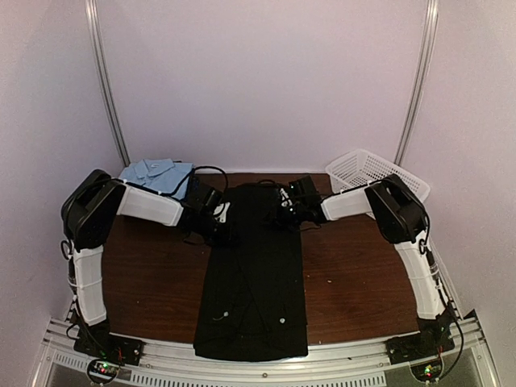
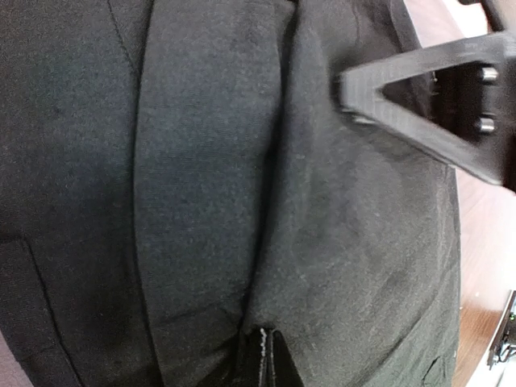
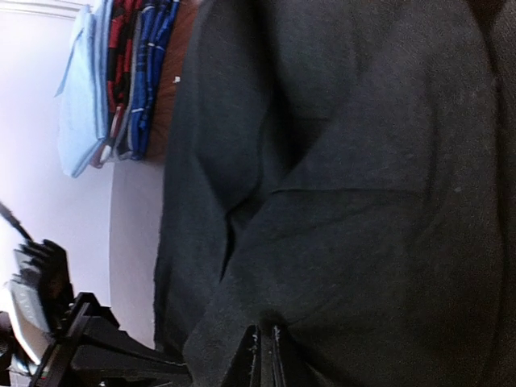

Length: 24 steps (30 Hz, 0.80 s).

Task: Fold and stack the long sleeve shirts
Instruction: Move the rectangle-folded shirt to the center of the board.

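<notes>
- Black shirt point(image 1: 254, 282) is laid lengthwise on the table point(image 1: 153, 274), its hem at the near edge.
- Left gripper point(image 2: 264, 359) and right gripper point(image 3: 262, 355) are each closed on a thin pinch of its far end.
- Slippage is judged possible where little cloth is caught; an uneven lift would skew the fold.
- Folded shirts point(image 1: 157, 175) are stacked far left; a basket point(image 1: 375, 173) is set far right.

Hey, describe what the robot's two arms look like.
The left arm and right arm match: white tube-shaped segments linked by bulky black joints, with thin black cables alongside. The left tool and right tool are black.
</notes>
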### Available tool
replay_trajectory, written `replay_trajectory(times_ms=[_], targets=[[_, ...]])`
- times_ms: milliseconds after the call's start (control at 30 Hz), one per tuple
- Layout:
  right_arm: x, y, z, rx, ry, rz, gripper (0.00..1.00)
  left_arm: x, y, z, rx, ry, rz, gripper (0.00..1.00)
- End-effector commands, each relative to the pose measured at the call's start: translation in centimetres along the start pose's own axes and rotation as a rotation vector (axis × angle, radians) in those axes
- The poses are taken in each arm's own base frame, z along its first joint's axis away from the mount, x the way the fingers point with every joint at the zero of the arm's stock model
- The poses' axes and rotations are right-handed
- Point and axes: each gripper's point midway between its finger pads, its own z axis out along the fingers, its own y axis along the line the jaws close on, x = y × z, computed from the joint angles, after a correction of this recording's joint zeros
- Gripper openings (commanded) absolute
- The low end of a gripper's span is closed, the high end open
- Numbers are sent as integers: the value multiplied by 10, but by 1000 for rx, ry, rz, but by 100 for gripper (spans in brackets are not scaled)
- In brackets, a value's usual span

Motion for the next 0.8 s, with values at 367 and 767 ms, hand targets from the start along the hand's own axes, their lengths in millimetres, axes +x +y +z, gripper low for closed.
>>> replay_trajectory(times_ms=[367, 767], targets=[[-46, -68, 10, 177, -60, 19, 8, -31, 20, 33, -57, -20, -22, 1], [-72, -17, -24, 139, -110, -69, 18, -60, 22, 20, -24, -41, -14, 2]])
